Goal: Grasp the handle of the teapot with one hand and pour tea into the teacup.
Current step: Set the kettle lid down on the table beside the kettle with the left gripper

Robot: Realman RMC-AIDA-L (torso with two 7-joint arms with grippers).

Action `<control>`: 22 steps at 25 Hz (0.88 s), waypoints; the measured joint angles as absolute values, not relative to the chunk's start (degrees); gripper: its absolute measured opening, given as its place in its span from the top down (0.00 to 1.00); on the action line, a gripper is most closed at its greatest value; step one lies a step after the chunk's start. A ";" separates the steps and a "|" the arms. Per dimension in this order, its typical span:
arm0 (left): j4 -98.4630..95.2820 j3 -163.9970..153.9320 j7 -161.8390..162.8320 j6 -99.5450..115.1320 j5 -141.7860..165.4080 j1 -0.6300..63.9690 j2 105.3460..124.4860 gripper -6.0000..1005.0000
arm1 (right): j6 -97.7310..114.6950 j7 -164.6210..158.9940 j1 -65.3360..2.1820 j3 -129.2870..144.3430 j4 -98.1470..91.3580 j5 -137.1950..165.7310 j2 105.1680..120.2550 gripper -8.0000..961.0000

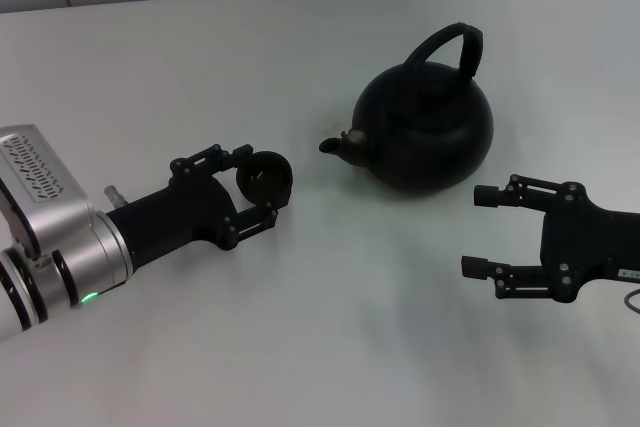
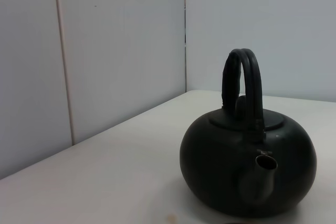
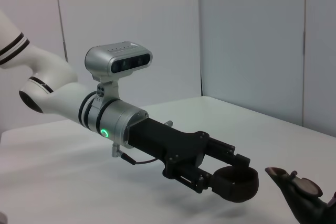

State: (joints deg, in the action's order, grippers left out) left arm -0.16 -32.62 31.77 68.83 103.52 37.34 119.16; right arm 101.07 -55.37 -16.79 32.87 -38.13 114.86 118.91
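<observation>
Black teapot (image 1: 425, 127) untouched. Left gripper (image 1: 252, 192), jaws clamped on teacup (image 1: 265, 176), near spout (image 1: 342, 144). Right gripper (image 1: 483, 232), jaws apart, should approach handle (image 1: 447, 47) squarely.

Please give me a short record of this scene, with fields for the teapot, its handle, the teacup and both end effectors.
teapot: black teapot standing on the white table, spout toward the teacup
handle: arched hoop, upright, not grasped
teacup: small black teacup, held between the fingers of the left end effector
left end effector: shut on the teacup, beside the spout
right end effector: open, empty, low on the right side of the teapot, apart from it
pouring: not yet begun
</observation>
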 joint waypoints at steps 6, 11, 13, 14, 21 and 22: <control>0.36 -32.71 31.67 67.74 103.57 37.43 119.18 0.27 | 101.16 -55.37 -16.78 32.89 -38.23 114.86 118.91 0.15; 2.71 -32.46 28.66 64.62 103.50 37.98 119.18 0.26 | 101.17 -55.37 -16.78 33.00 -38.24 114.86 118.91 0.15; 3.42 -32.40 27.92 63.69 103.49 38.24 119.18 0.25 | 101.24 -55.37 -16.78 33.03 -38.24 114.86 118.91 0.15; 3.55 -32.40 27.88 63.62 103.49 38.27 119.17 0.25 | 101.36 -55.37 -16.78 33.04 -38.24 114.86 118.91 0.15; 3.79 -32.31 27.86 63.53 103.30 38.32 119.17 0.24 | 101.70 -55.37 -16.73 32.90 -38.31 114.87 118.91 0.15; 3.85 -32.31 27.86 63.53 103.29 38.32 119.17 0.24 | 101.70 -55.37 -16.71 32.89 -38.32 114.87 118.91 0.15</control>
State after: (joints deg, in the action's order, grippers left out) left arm 3.85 -32.31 27.86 63.53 103.29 38.32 119.17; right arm 101.70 -55.37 -16.71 32.89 -38.32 114.87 118.91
